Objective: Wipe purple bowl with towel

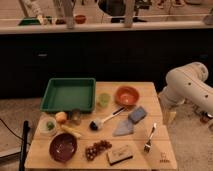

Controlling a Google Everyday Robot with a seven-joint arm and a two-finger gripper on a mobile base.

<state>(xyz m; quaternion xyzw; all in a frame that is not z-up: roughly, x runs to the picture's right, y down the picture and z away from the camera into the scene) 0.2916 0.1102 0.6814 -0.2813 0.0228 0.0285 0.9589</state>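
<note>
Though limp and rumpled, reads as a rough triangle: towel (123, 128), pale grey-blue, lying flat on the tabletop (147, 100). Long axis on a diagonal, broad edge toward the near side, narrow tip pointing away and toward the picture's right. At that tip, a blue sponge (137, 114), touching or just overlapping the towel; cannot tell which. Just to the picture's left of the towel, a brush (105, 120) with a white handle, slanted much the same way. Beyond the towel, an orange bowl (126, 95); beyond and well left of the towel, a green tray (68, 94). Purple bowl (63, 147) upright, glossy inside up, well to the picture's left of the towel and nearer the front edge, with a heap of small brown pieces (97, 148) between the two. A fork (150, 138) just right of the towel.

Pale wood for the tabletop; speckled floor around it; behind, dark cabinet fronts under a light counter, all in dim warm light.

Tool (168, 112) at the end of the white arm (190, 85), off the tabletop's edge, to the picture's right of the towel and apart from it. Spread or pressed together: cannot tell.
</note>
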